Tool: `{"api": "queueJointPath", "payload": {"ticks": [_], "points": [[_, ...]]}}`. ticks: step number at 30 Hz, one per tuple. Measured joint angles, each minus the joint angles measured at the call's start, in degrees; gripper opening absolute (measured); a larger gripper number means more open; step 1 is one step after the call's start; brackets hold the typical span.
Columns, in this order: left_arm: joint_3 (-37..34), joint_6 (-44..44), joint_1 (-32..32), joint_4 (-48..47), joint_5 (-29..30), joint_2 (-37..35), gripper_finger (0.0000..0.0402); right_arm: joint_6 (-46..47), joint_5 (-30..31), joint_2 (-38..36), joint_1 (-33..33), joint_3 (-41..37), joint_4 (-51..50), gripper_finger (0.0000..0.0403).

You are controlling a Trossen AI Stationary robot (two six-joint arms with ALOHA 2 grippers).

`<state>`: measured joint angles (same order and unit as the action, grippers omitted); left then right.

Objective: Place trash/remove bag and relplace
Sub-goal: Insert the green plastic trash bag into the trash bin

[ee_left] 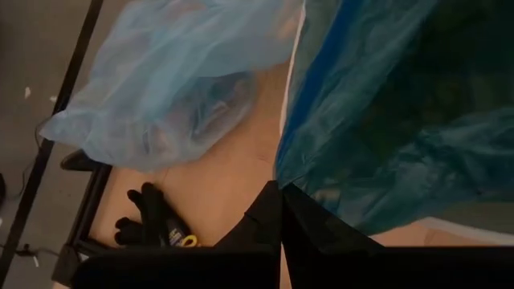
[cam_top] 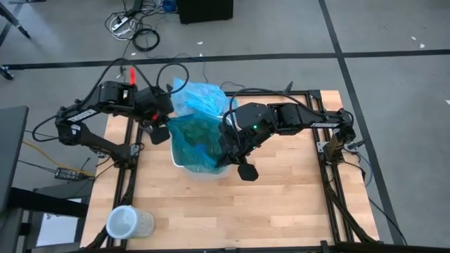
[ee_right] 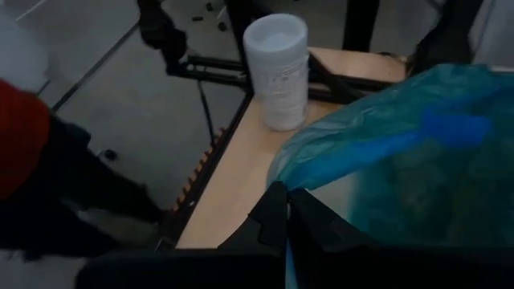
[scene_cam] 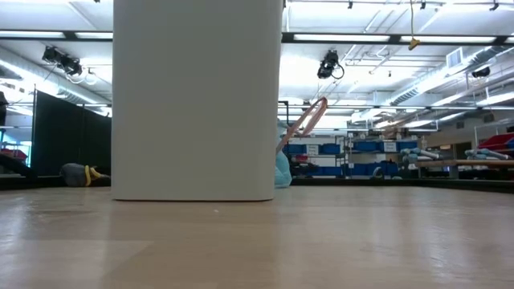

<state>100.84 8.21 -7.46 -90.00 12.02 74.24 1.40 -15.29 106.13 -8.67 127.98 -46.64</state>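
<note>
Bag (cam_top: 200, 98): light-blue liner, heaped on the worktop (cam_top: 281, 197) behind the bin (cam_top: 204, 171). Thin, crinkly, likely slippery; pinch a bunched fold. My left gripper (cam_top: 160, 133) and right gripper (cam_top: 246, 170): closed, each pinching the teal bag's edge.

Both end effectors (ee_left: 281, 210) (ee_right: 287, 210) seemingly closed

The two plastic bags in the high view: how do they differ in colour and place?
The light blue bag is pale and lies crumpled on the table behind the bin. The teal bag is darker and lines the white bin, spread over its mouth. Both are thin, crinkly, translucent plastic.
</note>
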Motion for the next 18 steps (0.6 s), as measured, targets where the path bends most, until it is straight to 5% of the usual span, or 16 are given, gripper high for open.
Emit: {"api": "queueJointPath", "payload": {"ticks": [5,18], "points": [[0.00,1.00,0.02,0.00,-0.31,-0.41,0.0007,-0.61,-1.40,0.00,0.00,0.00,-2.91,0.0024],[0.00,1.44,0.00,-0.02,-2.72,-0.42,0.0007,-6.57,1.35,-0.08,2.09,7.13,-5.25,0.0198]]}}
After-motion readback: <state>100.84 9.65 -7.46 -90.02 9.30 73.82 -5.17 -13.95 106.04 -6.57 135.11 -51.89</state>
